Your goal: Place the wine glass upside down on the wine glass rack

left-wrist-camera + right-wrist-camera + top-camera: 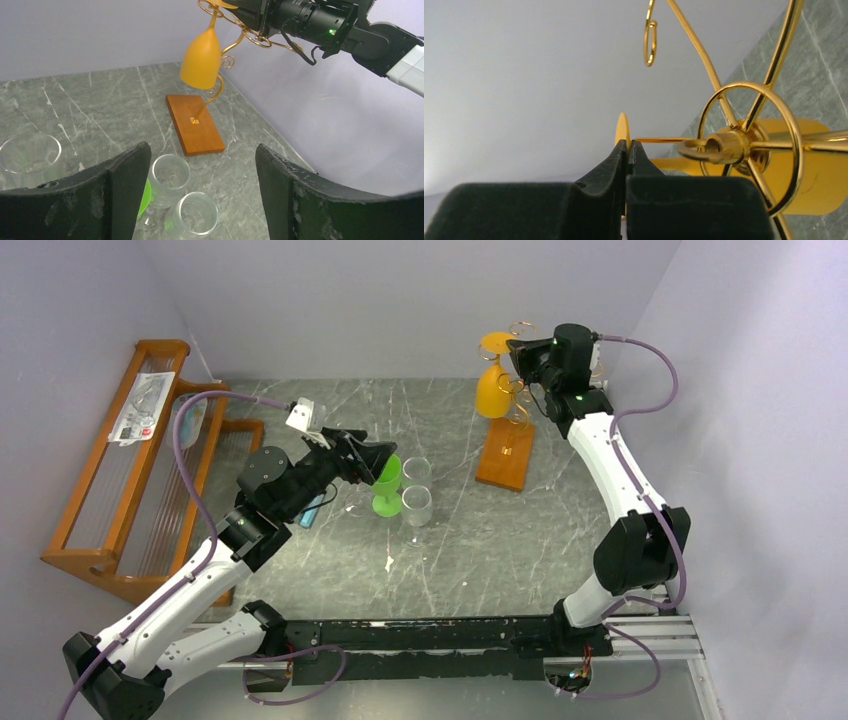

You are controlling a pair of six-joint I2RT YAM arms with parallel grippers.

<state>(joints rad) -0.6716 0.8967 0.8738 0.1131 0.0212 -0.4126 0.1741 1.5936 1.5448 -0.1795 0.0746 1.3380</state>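
Observation:
The orange wine glass (492, 390) hangs upside down among the gold scroll arms of the wine glass rack (518, 410), which stands on a small orange-brown wooden base (506, 452). My right gripper (520, 348) is shut on the thin edge of the glass's foot (622, 129), beside the rack's gold ring (749, 145). The left wrist view shows the glass (201, 60) bowl-down over the base (194, 123). My left gripper (375, 465) is open and empty, hovering over a green glass (387, 485).
Two clear glasses (417, 472) (416, 506) stand beside the green one, between my left fingers (120, 185) in the wrist view. Another clear glass (30, 155) is at that view's left. A large slatted wooden rack (120, 470) holding a plastic packet (145, 405) stands far left.

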